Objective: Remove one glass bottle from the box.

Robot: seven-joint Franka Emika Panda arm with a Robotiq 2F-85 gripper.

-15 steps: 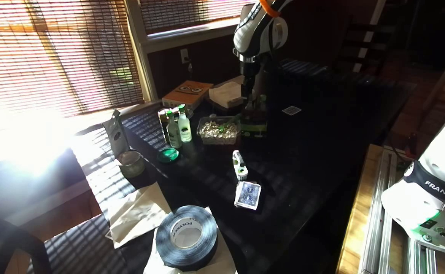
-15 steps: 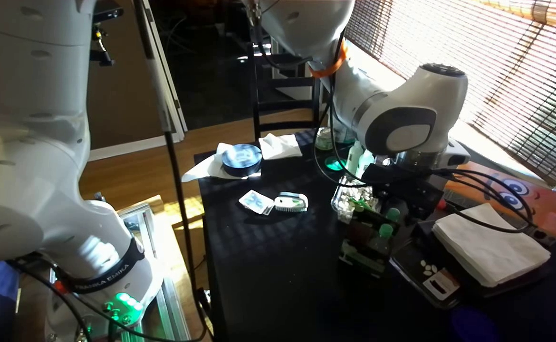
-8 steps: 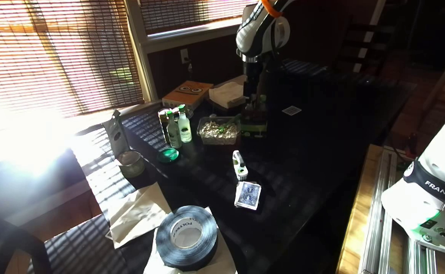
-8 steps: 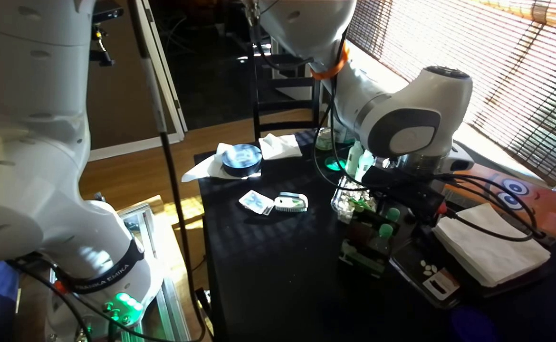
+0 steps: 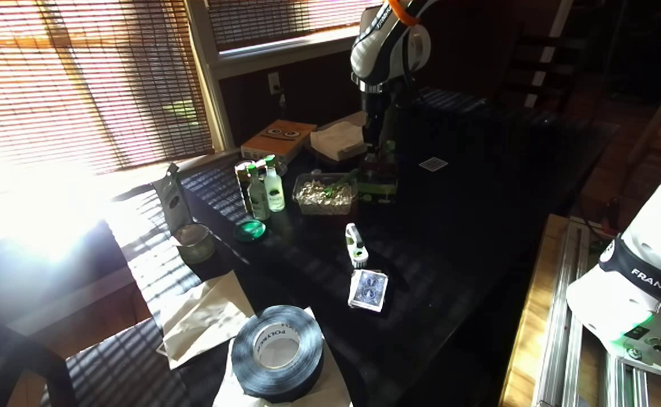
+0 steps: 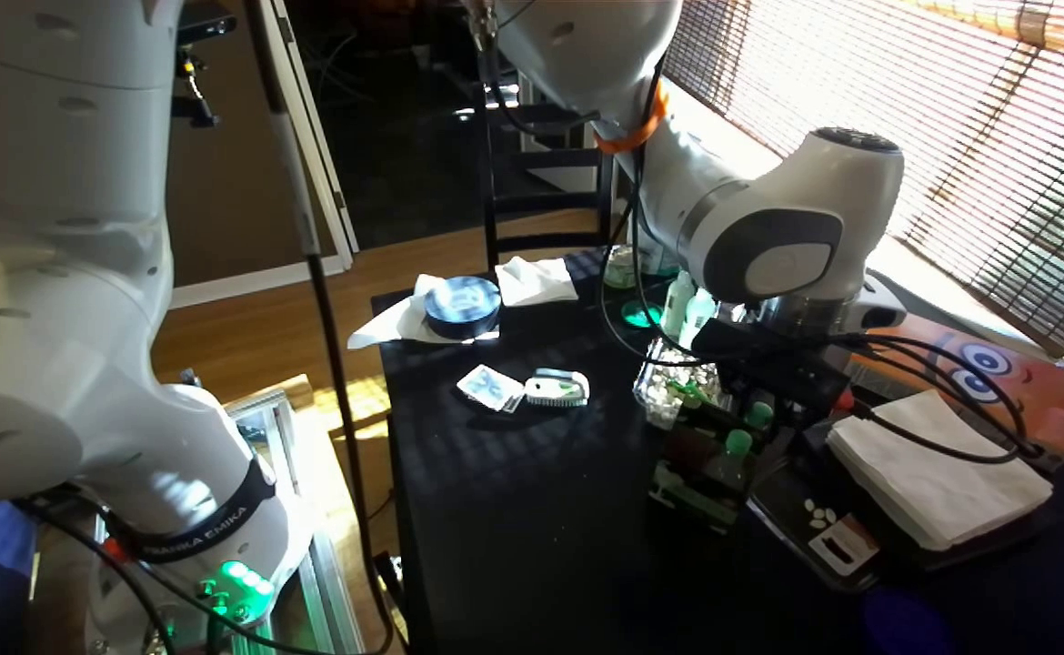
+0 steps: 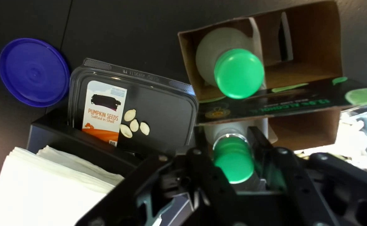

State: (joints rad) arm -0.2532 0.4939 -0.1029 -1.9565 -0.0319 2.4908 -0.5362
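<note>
The box is a dark cardboard carrier with open compartments and green print; it stands on the black table in both exterior views. A glass bottle with a green cap is in its lower-row compartment in the wrist view; its cap also shows in an exterior view. My gripper points down with its fingers on both sides of this bottle's neck, below the cap, and is closing on it. A second green-capped bottle stands in the upper-row compartment. The bottle's lower body is hidden.
A clear tub of pumpkin seeds stands beside the box. A pumpkin seeds tub, white napkins and a purple lid lie on the other side. Two bottles stand farther off, and an orange box lies by the window.
My arm first moved slightly lower and toward the window side, then stopped. The gripper fingers are drawing together, and the cap of the bottle between them has shifted slightly; the second bottle stays put.
</note>
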